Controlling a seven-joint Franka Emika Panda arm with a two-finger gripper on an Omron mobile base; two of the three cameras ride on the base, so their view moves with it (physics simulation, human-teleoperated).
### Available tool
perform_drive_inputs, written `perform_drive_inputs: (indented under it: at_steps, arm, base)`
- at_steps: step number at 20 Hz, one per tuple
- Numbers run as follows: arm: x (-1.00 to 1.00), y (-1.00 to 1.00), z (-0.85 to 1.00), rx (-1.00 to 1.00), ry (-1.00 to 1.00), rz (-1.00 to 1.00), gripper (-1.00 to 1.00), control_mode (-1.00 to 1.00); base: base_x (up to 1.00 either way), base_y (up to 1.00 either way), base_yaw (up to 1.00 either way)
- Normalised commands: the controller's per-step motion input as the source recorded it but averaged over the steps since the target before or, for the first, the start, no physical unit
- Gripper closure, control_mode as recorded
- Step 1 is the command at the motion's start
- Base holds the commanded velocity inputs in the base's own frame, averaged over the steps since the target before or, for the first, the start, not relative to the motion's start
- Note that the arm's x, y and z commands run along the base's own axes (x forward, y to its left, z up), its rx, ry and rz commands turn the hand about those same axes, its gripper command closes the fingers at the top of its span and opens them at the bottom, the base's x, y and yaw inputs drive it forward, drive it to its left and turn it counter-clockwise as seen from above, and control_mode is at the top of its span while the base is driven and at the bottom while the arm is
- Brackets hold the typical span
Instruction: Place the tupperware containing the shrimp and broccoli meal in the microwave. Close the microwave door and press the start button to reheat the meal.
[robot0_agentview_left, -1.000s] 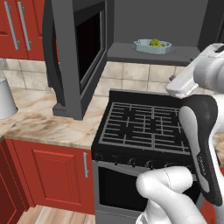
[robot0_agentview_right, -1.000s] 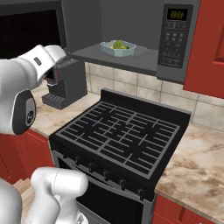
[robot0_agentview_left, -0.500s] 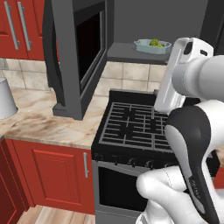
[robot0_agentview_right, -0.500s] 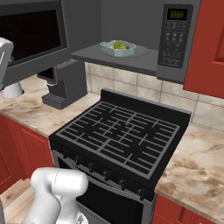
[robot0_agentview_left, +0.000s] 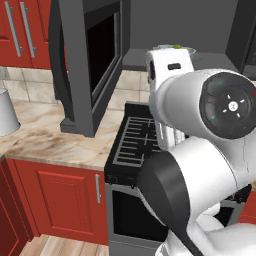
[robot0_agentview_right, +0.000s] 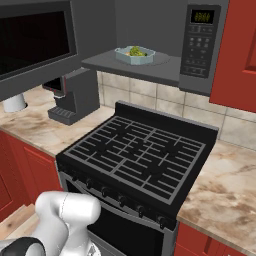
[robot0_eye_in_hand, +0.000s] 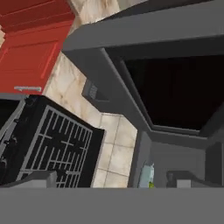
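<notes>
Already settled, by the look of it, on the grey floor of the microwave (robot0_agentview_right: 150, 70): the tupperware (robot0_agentview_right: 134, 55), with the shrimp and broccoli meal (robot0_agentview_right: 135, 50) heaped in it, above the stove (robot0_agentview_right: 137, 155). Holding nothing in the jaws, spread wide and empty. Next, most likely, shutting the microwave door (robot0_agentview_left: 82, 65), swung out to the left of the cavity and well apart from the tupperware, over the marbled tabletop (robot0_agentview_left: 45, 142). In the hand view, facing the door's black glass (robot0_eye_in_hand: 179, 92) close up, above and to the right of the jaws, long axis running out toward the robot. Probably calls for a push near the free edge, sweeping it right toward the control panel (robot0_agentview_right: 200, 42). By count: one tupperware, one meal, one microwave, one door, one arm.
</notes>
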Motion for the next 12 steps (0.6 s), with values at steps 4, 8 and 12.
perform_drive_inputs:
  at_steps: [4,8,12]
  arm:
    - [-0.44,0.61,-0.43,-0.31,-0.42,0.06,-1.00,-1.00]
    - [-0.11,0.58,-0.50,-0.28,-0.42,0.04,-1.00,-1.00]
    - [0.19,0.46,-0.47,-0.20,-0.30,0.00,-1.00,-1.00]
  base:
    - [0.00,0.00,0.00]
    - [0.00,0.00,0.00]
    - [0.00,0.00,0.00]
